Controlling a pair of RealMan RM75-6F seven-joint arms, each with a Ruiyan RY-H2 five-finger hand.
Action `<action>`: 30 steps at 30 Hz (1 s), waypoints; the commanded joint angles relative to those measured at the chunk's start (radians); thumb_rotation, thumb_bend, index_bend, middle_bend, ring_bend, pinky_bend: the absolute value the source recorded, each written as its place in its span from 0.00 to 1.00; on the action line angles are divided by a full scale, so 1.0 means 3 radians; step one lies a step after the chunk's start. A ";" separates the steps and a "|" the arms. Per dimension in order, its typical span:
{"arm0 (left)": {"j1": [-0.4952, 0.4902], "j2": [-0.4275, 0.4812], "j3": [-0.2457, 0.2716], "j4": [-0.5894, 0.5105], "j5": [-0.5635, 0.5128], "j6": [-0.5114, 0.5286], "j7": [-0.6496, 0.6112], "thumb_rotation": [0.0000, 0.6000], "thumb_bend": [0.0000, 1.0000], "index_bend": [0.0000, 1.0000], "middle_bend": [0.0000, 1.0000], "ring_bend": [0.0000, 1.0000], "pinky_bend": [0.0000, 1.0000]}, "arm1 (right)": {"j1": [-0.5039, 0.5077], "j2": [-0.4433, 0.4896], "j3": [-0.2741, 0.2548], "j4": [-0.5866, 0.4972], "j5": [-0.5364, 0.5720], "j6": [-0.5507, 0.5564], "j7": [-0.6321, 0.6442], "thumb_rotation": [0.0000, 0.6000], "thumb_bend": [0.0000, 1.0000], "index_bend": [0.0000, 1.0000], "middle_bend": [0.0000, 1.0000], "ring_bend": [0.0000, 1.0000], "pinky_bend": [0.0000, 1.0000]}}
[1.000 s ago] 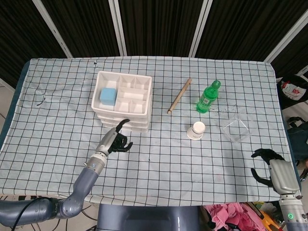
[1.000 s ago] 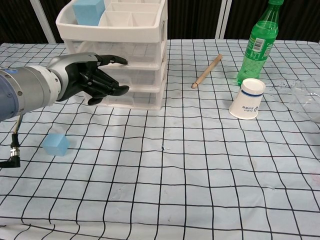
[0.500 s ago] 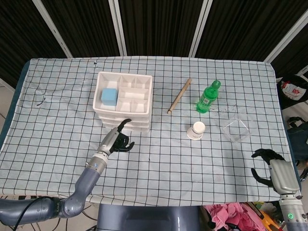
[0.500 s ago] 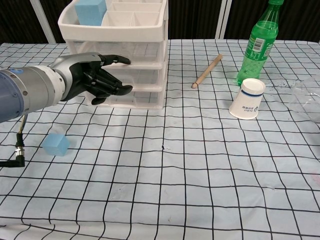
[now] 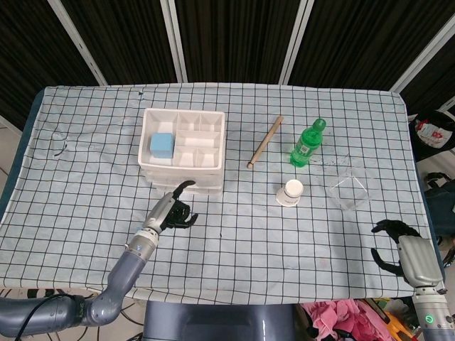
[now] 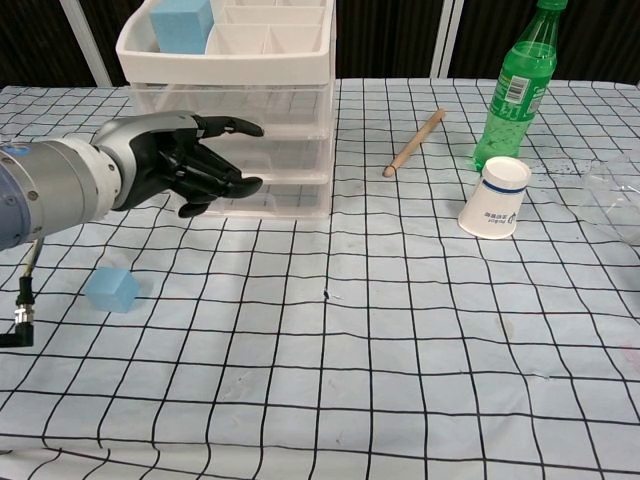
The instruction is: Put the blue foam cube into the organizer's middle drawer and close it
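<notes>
The white three-drawer organizer [image 5: 183, 155] [image 6: 240, 150] stands at the table's middle left, and its drawers look pushed in. One blue foam cube [image 5: 162, 145] [image 6: 180, 20] sits in the organizer's top tray. A second blue foam cube [image 6: 111, 290] lies on the cloth near the front left, seen only in the chest view. My left hand [image 5: 170, 209] [image 6: 175, 165] hovers in front of the drawers and holds nothing. One of its fingers points at the middle drawer's front while the others are loosely bent. My right hand [image 5: 397, 245] is open at the table's front right edge.
A wooden stick [image 5: 265, 141] [image 6: 415, 142], a green bottle [image 5: 306, 144] [image 6: 515, 85], a paper cup [image 5: 289, 192] [image 6: 493, 197] and a clear plastic container [image 5: 349, 192] lie right of the organizer. The checked cloth [image 5: 284, 256] covers the table.
The organizer has been squared up. My left hand has drawn slightly back from the drawer fronts. The right hand has not moved.
</notes>
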 commanded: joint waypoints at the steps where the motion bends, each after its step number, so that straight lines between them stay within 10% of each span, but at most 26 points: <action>1: 0.0038 0.0040 0.0035 -0.0038 0.0047 -0.0009 -0.0033 1.00 0.39 0.13 0.86 0.85 0.84 | -0.0001 0.0000 0.0001 -0.0002 0.0003 -0.0001 0.0002 1.00 0.29 0.39 0.28 0.20 0.26; 15: 0.0242 0.0289 0.0318 -0.0223 0.0631 0.0098 -0.0003 1.00 0.39 0.13 0.86 0.85 0.84 | -0.0006 0.0001 0.0005 -0.0005 0.0005 0.0008 0.0001 1.00 0.29 0.39 0.28 0.20 0.26; 25: 0.0349 0.0465 0.0717 -0.0220 0.1768 0.0817 0.1203 1.00 0.39 0.11 0.86 0.85 0.84 | -0.0011 0.0000 0.0000 -0.0019 -0.0004 0.0015 0.0000 1.00 0.29 0.39 0.28 0.20 0.26; 30: 0.0293 0.0450 0.0654 -0.0265 0.1611 0.0909 0.1933 1.00 0.38 0.06 0.86 0.85 0.84 | -0.0012 0.0000 0.0001 -0.0021 -0.0002 0.0016 0.0001 1.00 0.29 0.39 0.28 0.20 0.26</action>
